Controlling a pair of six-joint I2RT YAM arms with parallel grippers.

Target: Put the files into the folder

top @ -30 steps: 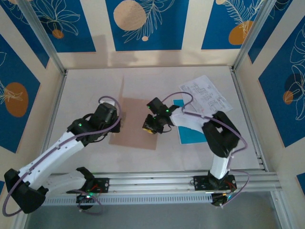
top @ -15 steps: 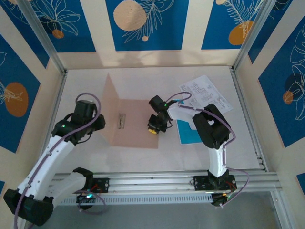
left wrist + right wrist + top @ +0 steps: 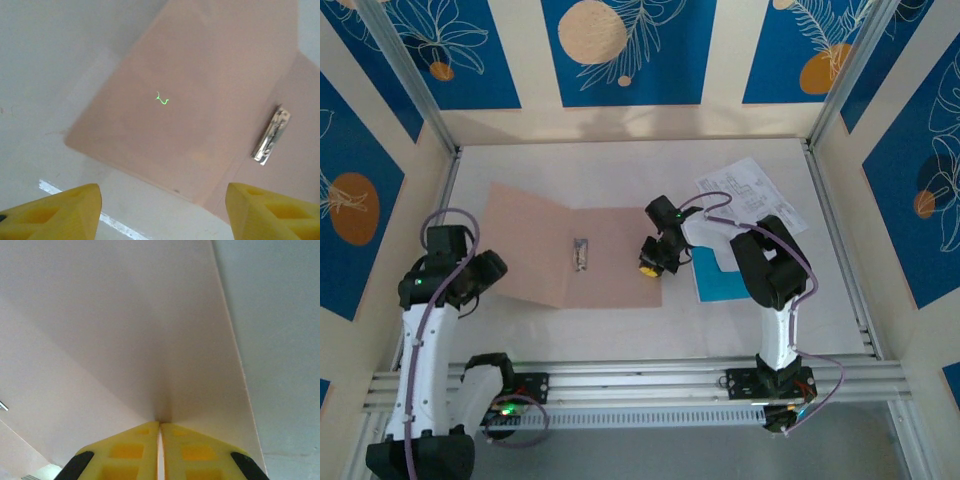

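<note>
The print on the white files (image 3: 752,196) is too small to read, and the cyan sheet (image 3: 718,281) beside them is partly hidden under the right arm (image 3: 765,270). The folder (image 3: 610,275) lies open on the bench (image 3: 620,170) with its clip (image 3: 581,253) at the spine. The right arm reaches left and down, the right jaws closed with tips on the folder's right edge, while the left arm (image 3: 420,330) bends near the left flap, the left jaws wide open and holding nothing.

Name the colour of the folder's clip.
Silver, shiny: the clip on the folder shows best in the left wrist view.
</note>
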